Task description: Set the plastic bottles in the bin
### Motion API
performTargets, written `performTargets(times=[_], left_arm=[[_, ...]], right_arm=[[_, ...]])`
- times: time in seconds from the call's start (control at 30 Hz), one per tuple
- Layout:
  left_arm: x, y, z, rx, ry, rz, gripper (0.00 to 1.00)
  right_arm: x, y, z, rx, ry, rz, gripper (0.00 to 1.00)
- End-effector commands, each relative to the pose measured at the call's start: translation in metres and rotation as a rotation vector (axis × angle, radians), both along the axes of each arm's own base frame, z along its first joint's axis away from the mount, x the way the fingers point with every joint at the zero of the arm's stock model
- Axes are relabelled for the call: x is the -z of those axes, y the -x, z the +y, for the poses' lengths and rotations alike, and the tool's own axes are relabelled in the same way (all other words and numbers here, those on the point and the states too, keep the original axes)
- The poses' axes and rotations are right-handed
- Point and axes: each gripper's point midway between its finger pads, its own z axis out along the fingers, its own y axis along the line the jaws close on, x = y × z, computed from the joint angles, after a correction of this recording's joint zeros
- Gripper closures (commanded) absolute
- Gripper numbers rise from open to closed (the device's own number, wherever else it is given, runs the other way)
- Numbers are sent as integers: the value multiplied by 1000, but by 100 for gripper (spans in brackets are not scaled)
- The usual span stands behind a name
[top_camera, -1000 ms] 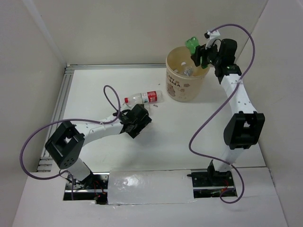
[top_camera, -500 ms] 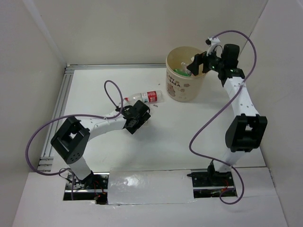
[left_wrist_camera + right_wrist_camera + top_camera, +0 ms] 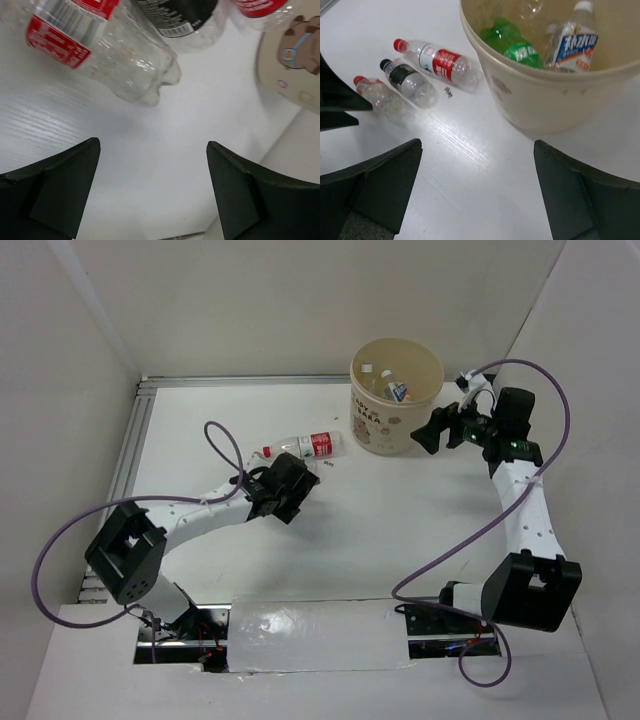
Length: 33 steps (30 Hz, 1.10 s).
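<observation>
- My right gripper [image 3: 477, 150] is released: jaws spread wide, nothing between them. It sits close beside the bin [image 3: 385, 425], at the bin's right side in the overhead view.
- Bin contents visible from my right wrist: a green bottle [image 3: 512, 45], a blue-and-white-label bottle [image 3: 571, 42] with a white cap, and a clear bottle [image 3: 532, 7] cut off by the frame's top edge.
- My left gripper [image 3: 152, 147] is released as well: jaws wide and empty. It hovers low over the table [image 3: 150, 125], just short of the bottles lying there.
- Three bottles lie on their sides on the table, left of the bin:
  - red-label bottle [image 3: 440, 61], red cap, nearest the bin;
  - black-label bottle [image 3: 409, 82], black cap;
  - small red-capped bottle [image 3: 375, 93].
- A small dark scrap [image 3: 448, 91] lies on the table just beside the red-label bottle.
</observation>
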Motion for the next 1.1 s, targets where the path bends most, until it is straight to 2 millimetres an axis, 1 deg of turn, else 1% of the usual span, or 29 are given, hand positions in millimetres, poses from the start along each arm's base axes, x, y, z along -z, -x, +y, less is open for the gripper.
performTargets(times=[0.0,0.03,0.07,0.1,0.13,0.17,0.23,0.27,0.3,0.33,0.37,0.4,0.43,0.47,0.53,0.57,0.6,0.63,0.7,0.73,0.77,0.8,0.83,0.87,0.9,0.97,1.0,1.03,1.07], left_arm=[[-30,-9,0,-78,112,-62,0],[-36,-14,6,-105,121,-79,0],[-31,-12,11,-123,110,-68,0],[-30,-12,18,-143,104,-53,0],[-28,-15,26,-174,96,-46,0],[-22,-11,29,-175,81,-31,0],[-14,-13,43,-219,65,-3,0],[-8,-11,45,-228,59,12,0],[-2,-10,50,-244,63,31,0],[1,-12,49,-246,73,38,0],[4,-14,55,-269,72,45,0],[9,-13,56,-269,62,56,0],[12,-21,62,-294,57,62,0],[18,-20,64,-298,51,84,0],[14,-30,63,-308,63,83,0],[21,-33,66,-308,50,100,0],[20,-38,63,-299,48,94,0],[30,-39,65,-307,33,126,0],[33,-44,61,-291,36,149,0],[39,-41,61,-288,20,182,0],[46,-41,58,-273,7,205,0],[48,-38,59,-274,-3,218,0],[56,-35,59,-259,-20,249,0],[61,-32,60,-260,-31,264,2],[61,-32,59,-255,-25,269,8],[72,-20,63,-243,-44,301,17],[69,-19,60,-223,-41,286,22],[76,-12,64,-216,-59,302,33],[69,-11,60,-205,-44,280,40]], right_arm=[[4,15,-1,-23,-9,17,1],[6,19,-3,-21,-17,25,1],[6,19,-6,-15,-10,19,1],[10,20,-5,-24,-17,28,1],[8,24,-4,-24,-17,27,1],[13,25,-7,-18,-15,39,1],[9,27,-5,-26,-17,29,1],[11,29,-8,-15,-18,30,1],[12,31,-6,-24,-26,39,1],[16,32,-6,-24,-28,50,1],[13,33,-6,-25,-26,41,1],[13,33,-9,-15,-26,41,1],[14,34,-9,-15,-29,49,1],[15,36,-8,-15,-29,50,1],[17,37,-11,-6,-32,60,1],[17,37,-11,-6,-32,60,1],[16,40,-10,-9,-26,56,1],[15,40,-9,-17,-30,54,1],[15,40,-12,-8,-30,54,1],[12,41,-12,-8,-28,45,1],[17,43,-11,-8,-33,63,1],[17,43,-11,-8,-33,63,1],[17,43,-15,3,-33,63,1],[17,43,-15,3,-33,63,1],[15,46,-12,-6,-39,63,1],[15,46,-14,-9,-37,55,1],[16,47,-14,-13,-32,58,1],[16,48,-14,-13,-32,58,1],[17,50,-12,-22,-41,67,1]])
